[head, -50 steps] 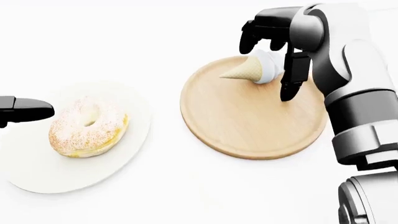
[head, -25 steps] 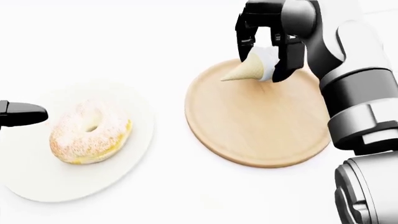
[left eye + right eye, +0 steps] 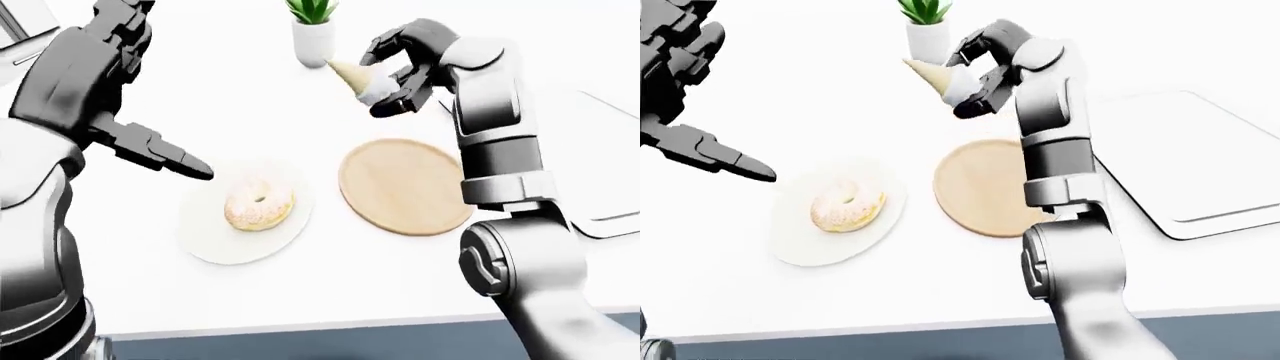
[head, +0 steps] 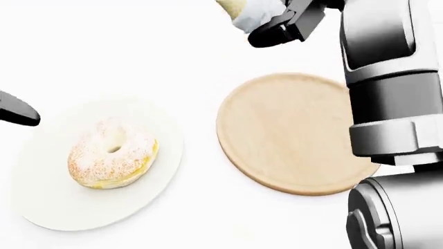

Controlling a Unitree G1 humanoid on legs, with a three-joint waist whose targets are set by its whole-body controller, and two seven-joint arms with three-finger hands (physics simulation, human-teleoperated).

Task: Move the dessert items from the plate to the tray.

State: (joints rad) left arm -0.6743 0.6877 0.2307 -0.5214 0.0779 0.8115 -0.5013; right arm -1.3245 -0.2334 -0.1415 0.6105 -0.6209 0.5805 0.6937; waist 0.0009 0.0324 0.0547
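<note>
My right hand (image 3: 388, 78) is shut on an ice cream cone (image 3: 352, 73), white scoop between the fingers and wafer tip pointing up-left. It holds the cone in the air above the round wooden plate (image 3: 405, 186), which is bare. A sugar-dusted doughnut (image 3: 260, 204) lies on a white plate (image 3: 205, 244) to the left. My left hand (image 3: 165, 154) hovers open above the upper-left side of that plate, fingers stretched out and touching nothing. A flat white tray (image 3: 1185, 161) lies at the right of the right-eye view.
A small potted plant (image 3: 313, 34) stands at the top of the left-eye view, just behind the raised cone. The white tabletop's near edge (image 3: 300, 330) runs along the bottom of the eye views. My right forearm (image 4: 388, 78) covers the wooden plate's right side.
My right hand has closed on the cone and lifted it off the wooden plate, up toward the top of the head view. The doughnut stays on its plate; the picture shifted slightly.
</note>
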